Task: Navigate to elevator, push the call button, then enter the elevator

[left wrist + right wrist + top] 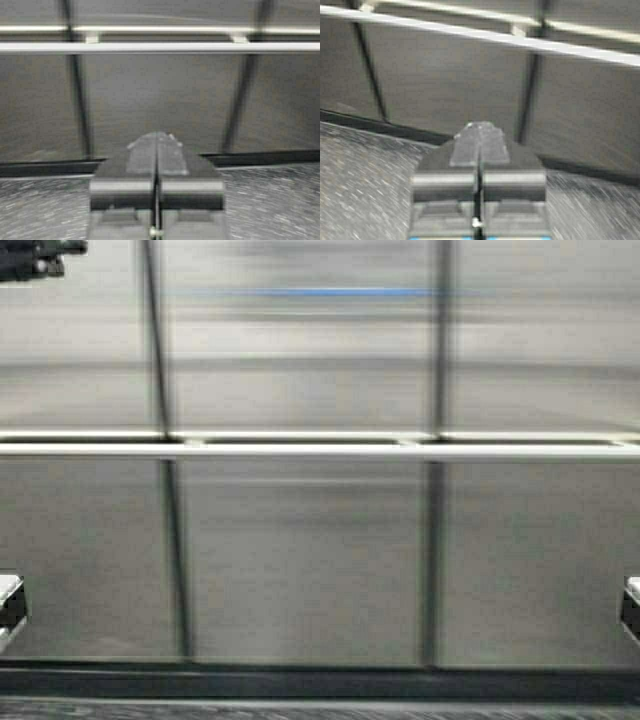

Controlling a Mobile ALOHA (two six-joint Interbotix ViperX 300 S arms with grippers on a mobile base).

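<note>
High view: the elevator's brushed steel panelled wall (300,560) with bright horizontal handrail (320,451) fills the frame. Left tool (156,142) and right tool (480,132) are each closed. Best to stop short of the wall.

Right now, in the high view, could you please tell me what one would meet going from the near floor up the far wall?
Speckled floor → dark base strip → lower steel wall panels → handrail → upper steel wall panels.

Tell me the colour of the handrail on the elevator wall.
Bright silver steel handrail, shown best in the high view.
</note>
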